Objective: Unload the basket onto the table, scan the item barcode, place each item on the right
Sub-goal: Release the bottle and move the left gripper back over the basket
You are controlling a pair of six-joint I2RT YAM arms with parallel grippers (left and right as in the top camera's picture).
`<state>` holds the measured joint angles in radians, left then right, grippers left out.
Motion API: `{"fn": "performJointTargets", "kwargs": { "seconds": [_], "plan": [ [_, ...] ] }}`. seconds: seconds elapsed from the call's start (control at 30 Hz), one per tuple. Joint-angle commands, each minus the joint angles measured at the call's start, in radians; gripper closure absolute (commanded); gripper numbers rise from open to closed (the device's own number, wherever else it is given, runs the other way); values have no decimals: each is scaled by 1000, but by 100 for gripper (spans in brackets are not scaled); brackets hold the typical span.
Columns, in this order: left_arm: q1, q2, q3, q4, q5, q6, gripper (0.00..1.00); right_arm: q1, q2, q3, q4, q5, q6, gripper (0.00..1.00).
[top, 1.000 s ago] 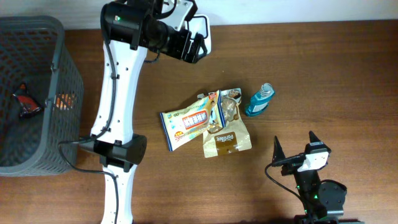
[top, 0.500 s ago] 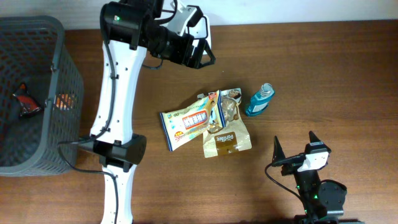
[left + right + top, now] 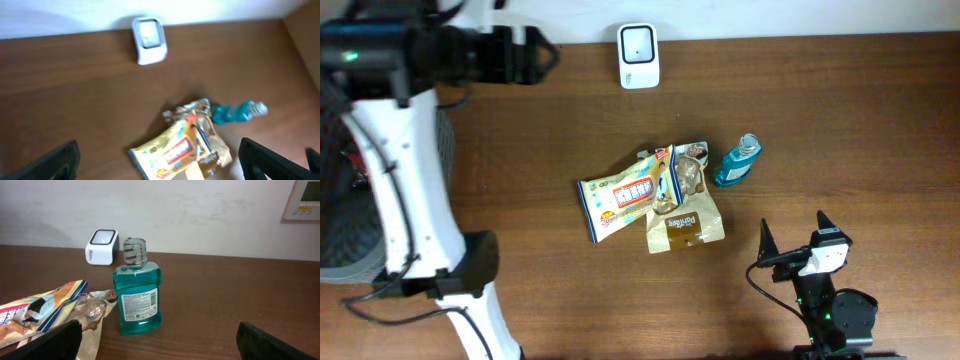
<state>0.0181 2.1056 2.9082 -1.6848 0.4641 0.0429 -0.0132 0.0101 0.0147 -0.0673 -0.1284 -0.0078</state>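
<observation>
White scanner [image 3: 639, 42] uncovered; left tool [image 3: 542, 56] swung left, wide; right tool [image 3: 792, 226] wide.

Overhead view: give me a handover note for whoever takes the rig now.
Left gripper: jaws open, empty, raised at the back left.
Right gripper: jaws open, empty, at the front right.
Scanner at the back edge; bottle upright beside the snack bags in the middle.
Done: nothing picked up.
Left: grasp an item and show its barcode to the scanner.
</observation>
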Motion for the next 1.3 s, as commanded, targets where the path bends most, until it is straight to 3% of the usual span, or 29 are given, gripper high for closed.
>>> {"fn": "performJointTargets", "kwargs": {
  "seconds": [0.0,0.2,0.37,0.87,1.27],
  "plan": [
    [93,-50,15,-3,-16,-32,1,1,-6,-9,-2,6,0,2],
    [181,-90,-10,-3,-19,-32,1,1,-6,-9,-2,6,1,2],
    [270,-110,-65,-3,-182,-53,1,1,-6,-9,-2,6,1,2],
    [666,-109,-202,-2,-132,-141,1,1,-6,-9,-2,6,1,2],
    [738,-98,-245,41,-86,-141,1,1,-6,-9,-2,6,1,2]
  ]
}}
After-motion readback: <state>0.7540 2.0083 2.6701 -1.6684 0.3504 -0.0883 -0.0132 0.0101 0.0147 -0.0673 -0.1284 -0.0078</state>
